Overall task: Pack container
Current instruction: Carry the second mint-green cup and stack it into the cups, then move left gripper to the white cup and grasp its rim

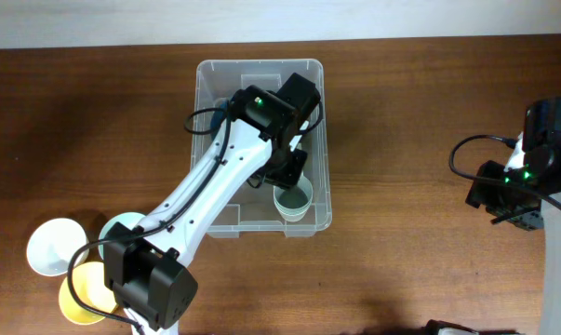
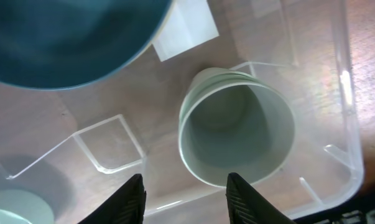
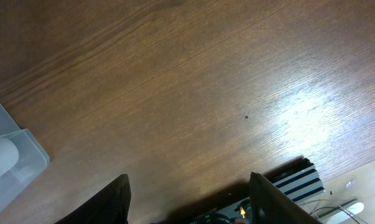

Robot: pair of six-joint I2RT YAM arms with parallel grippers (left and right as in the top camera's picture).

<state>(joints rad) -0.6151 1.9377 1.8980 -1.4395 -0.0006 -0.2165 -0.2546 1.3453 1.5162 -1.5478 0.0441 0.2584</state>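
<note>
The container, a large clear plastic bin, stands mid-table with my left arm reaching down into it. A pale green cup sits upright in its front right corner, and the left wrist view looks into this cup. My left gripper hovers open just above the cup's rim with nothing between its fingers. A blue bowl lies in the bin beside the white label. My right gripper is open over bare wood, far right of the bin.
Outside the bin at the front left sit a white bowl, a pale green bowl and a yellow bowl. The right arm stands at the table's right edge. A bin corner shows in the right wrist view.
</note>
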